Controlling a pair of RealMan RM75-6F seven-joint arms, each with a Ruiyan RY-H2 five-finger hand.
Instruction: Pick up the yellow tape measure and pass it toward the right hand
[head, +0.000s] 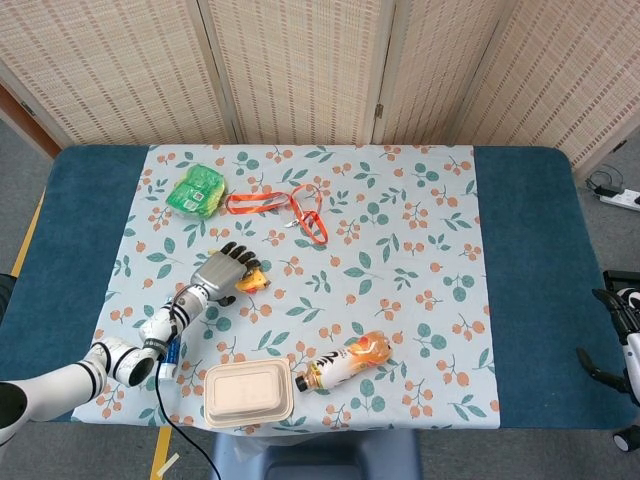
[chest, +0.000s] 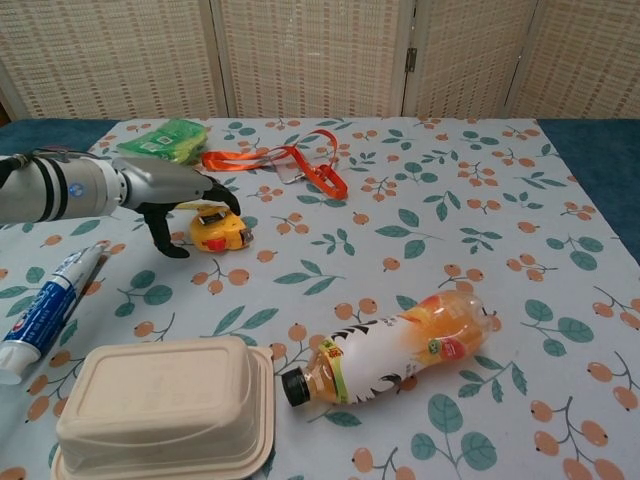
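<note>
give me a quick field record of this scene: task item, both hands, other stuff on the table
task item: yellow tape measure, lying on the floral cloth, not lifted
left hand: low over the tape measure, fingers spread above it, thumb down beside it; no grip visible
right hand: off the table's right edge, far from the tape measure
other items: orange lanyard, green packet, toothpaste tube, beige clamshell box, juice bottle on its side
</note>
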